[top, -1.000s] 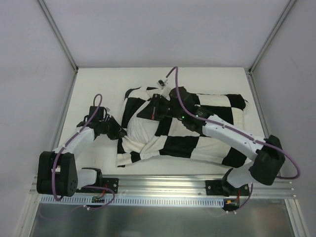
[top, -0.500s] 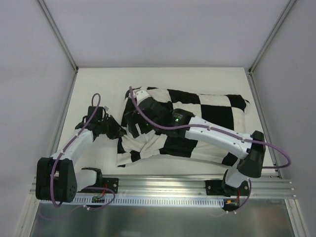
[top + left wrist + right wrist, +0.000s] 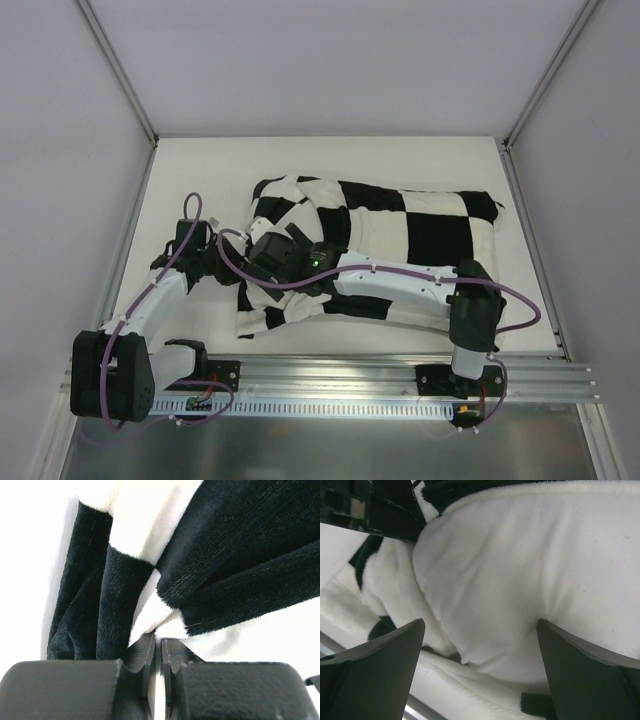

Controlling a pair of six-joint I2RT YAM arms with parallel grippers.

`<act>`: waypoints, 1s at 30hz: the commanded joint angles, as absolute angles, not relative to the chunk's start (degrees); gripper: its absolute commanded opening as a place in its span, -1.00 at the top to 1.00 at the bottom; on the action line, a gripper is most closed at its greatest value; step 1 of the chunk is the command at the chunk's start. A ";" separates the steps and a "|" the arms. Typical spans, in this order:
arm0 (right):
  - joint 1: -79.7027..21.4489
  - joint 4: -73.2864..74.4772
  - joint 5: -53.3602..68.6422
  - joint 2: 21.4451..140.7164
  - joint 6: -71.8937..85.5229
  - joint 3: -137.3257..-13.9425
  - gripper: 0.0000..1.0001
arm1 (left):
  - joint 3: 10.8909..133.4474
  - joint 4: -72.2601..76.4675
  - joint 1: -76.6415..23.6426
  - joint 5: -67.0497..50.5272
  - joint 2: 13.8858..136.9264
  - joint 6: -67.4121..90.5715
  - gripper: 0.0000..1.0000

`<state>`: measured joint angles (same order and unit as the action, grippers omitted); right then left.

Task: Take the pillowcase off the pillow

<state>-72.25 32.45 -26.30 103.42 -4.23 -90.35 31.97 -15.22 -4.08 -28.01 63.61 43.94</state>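
Observation:
The black-and-cream checkered pillowcase [image 3: 410, 225] lies across the middle of the table, covering most of the pillow. My left gripper [image 3: 226, 262] is at its left open end. In the left wrist view that gripper [image 3: 157, 641] is shut on a fold of the pillowcase [image 3: 125, 595] edge. My right arm reaches left over the cover, and its gripper [image 3: 264, 262] is at the same end. In the right wrist view the right gripper [image 3: 480, 625] stands wide open, with the plain white pillow [image 3: 520, 575] corner bulging between its fingers. The fuzzy pillowcase [image 3: 470, 690] hem lies below that corner.
The white table [image 3: 400, 160] has grey walls on its left, back and right. An aluminium rail [image 3: 330, 385] with both arm bases runs along the near edge. The two grippers sit very close together at the pillow's left end.
My right gripper has opened wide and come down at the pillow's left end. The left gripper stays shut on the pillowcase edge, nearly in place.

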 commanded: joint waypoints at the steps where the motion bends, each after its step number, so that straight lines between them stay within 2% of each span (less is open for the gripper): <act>1: -72.33 32.61 -30.93 105.38 -8.86 -91.41 -0.99 | 30.94 -16.88 -4.04 -26.63 62.93 43.24 1.00; 2: -72.33 32.35 -31.20 106.25 -9.49 -91.49 -0.93 | 30.94 -16.88 -4.04 -26.63 63.02 43.24 1.00; 8: -71.98 31.64 -34.88 111.78 -13.79 -92.54 -0.93 | 30.67 -16.87 -4.04 -26.72 62.58 43.33 1.00; 19: -68.38 30.41 -35.08 121.46 -12.13 -94.13 -0.93 | 29.44 -16.96 -4.04 -27.07 61.35 43.86 1.00; 20: -68.12 30.15 -33.94 121.55 -11.95 -93.87 -0.84 | 29.44 -16.88 -4.04 -27.07 61.09 43.94 1.00; 21: -67.51 29.97 -33.66 121.55 -11.00 -93.69 -0.54 | 29.36 -16.96 -4.04 -27.24 60.91 44.03 1.00; 22: -67.15 29.97 -33.75 121.03 -10.12 -93.60 -0.14 | 29.27 -16.88 -4.04 -27.25 60.73 44.03 1.00; 23: -66.80 29.97 -34.10 120.59 -9.06 -93.52 0.84 | 29.18 -16.88 -4.04 -27.33 60.47 44.12 1.00; 24: -65.84 30.23 -34.19 119.89 -6.53 -93.52 0.99 | 29.18 -16.88 -4.04 -27.33 60.47 44.30 1.00; 27: -64.34 29.63 -33.49 113.84 -2.83 -92.20 0.99 | 28.83 -16.88 -4.13 -27.16 60.82 44.30 1.00; 30: -62.76 25.94 -27.79 104.97 -0.71 -90.09 0.99 | 28.13 -16.79 -4.30 -26.72 61.35 44.47 1.00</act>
<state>-67.33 30.50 -31.27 112.81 -5.67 -91.94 30.22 -12.86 -4.10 -28.01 61.04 44.49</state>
